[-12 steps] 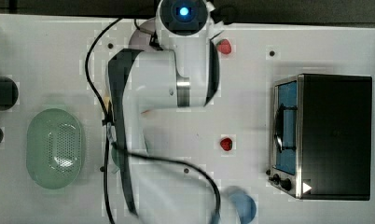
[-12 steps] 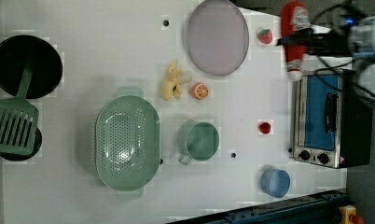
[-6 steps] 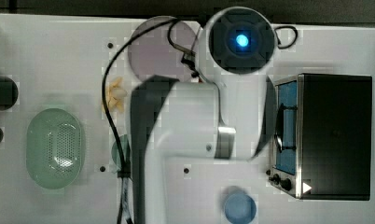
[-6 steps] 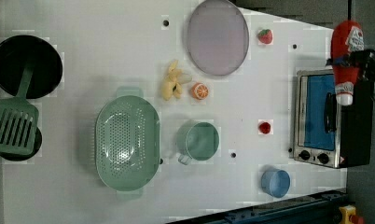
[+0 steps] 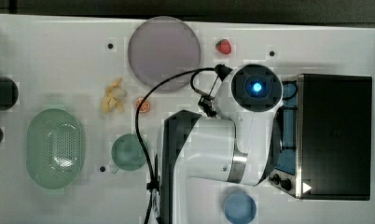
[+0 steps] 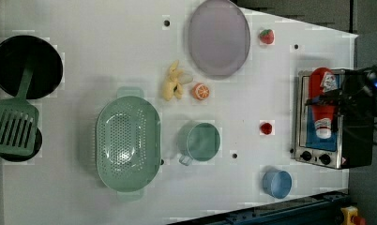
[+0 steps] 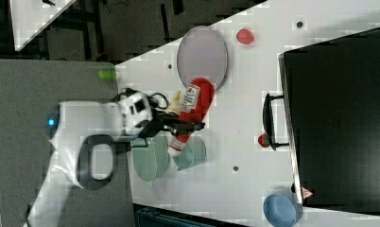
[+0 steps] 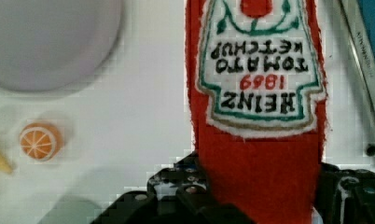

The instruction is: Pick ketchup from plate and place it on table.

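Top view: the smooth round mauve-grey plate (image 5: 164, 51) lies bare on the flat white desk (image 5: 59, 60), a strawberry (image 5: 223, 46) just beside it. The glossy white arm covers the desk's middle, next to a boxy black toaster oven (image 5: 332, 135).

Left view: the ketchup (image 6: 321, 101), a long red bottle with a white label and pale cap, hangs off the desk in front of the oven's door, well apart from the plate (image 6: 218, 37). The gripper (image 6: 328, 99) has its jaws clamped across the bottle's middle. A perforated green oval basket (image 6: 128, 145) sits near a green cup (image 6: 201, 141).

Right view: the ketchup (image 7: 190, 116) tilts, cap downward, held by the dark jaws.

Wrist view: the bottle's (image 8: 258, 93) surface looks fuzzy, like felt, its label stitched; 1 orange slice (image 8: 40, 141) lies on the desk.
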